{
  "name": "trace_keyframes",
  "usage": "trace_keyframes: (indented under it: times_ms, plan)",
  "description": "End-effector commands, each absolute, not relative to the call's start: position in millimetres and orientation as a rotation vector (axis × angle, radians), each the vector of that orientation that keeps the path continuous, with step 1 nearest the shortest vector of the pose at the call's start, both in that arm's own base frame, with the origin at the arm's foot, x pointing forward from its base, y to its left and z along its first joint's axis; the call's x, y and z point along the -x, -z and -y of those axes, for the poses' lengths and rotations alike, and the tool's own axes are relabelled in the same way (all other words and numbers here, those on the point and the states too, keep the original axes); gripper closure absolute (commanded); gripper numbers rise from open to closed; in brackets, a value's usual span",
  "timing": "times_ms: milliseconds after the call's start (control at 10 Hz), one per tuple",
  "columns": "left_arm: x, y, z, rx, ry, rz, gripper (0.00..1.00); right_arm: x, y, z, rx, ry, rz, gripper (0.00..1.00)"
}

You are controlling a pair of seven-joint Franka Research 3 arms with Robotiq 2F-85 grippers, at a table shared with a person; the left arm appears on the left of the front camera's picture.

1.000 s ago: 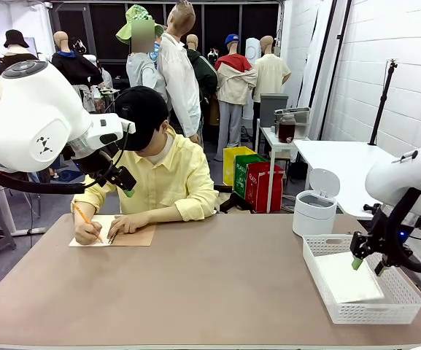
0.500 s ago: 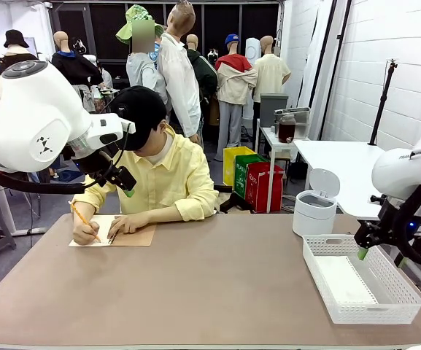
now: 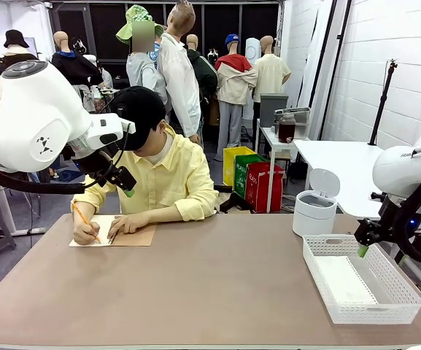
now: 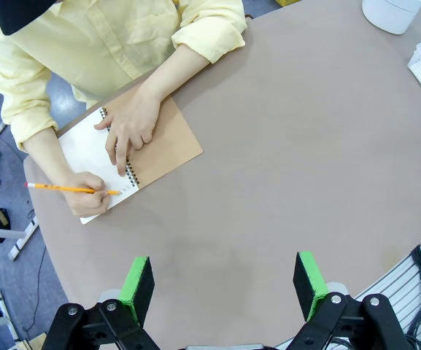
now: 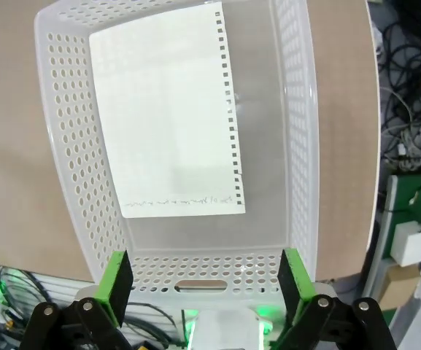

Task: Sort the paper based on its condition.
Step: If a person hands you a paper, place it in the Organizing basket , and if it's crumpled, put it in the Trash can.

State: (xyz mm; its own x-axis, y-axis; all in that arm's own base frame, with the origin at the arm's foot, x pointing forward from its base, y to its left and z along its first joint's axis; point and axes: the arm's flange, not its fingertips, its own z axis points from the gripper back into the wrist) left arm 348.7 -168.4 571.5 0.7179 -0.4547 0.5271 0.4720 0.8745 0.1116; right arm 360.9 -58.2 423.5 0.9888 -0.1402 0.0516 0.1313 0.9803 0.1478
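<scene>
Right end effector (image 5: 204, 255) spread over basket (image 5: 64, 146)
Paper (image 5: 166, 109) lies flat inside; left end effector (image 4: 223, 261), also spread, hangs above the table (image 4: 268, 146) near the person's notebook (image 4: 170, 146).

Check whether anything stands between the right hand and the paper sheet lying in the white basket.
Nothing visible does. The right hand hangs open above one end of the basket, and the sheet lies flat and uncovered on the basket floor, with only open air between them.
</scene>
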Motion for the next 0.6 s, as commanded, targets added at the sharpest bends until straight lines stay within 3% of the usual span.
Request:
trace_keyframes:
  times_ms: [0,500]
  plan:
    - [-348.5,-571.8,167.8,0.028,0.519,0.576,0.00,-360.7,-420.9,59.1,-0.146,0.133,0.056,0.00]
    - [-348.5,-571.8,167.8,0.028,0.519,0.576,0.00,-369.4,-435.9,47.8,-0.165,0.074,0.099,0.00]
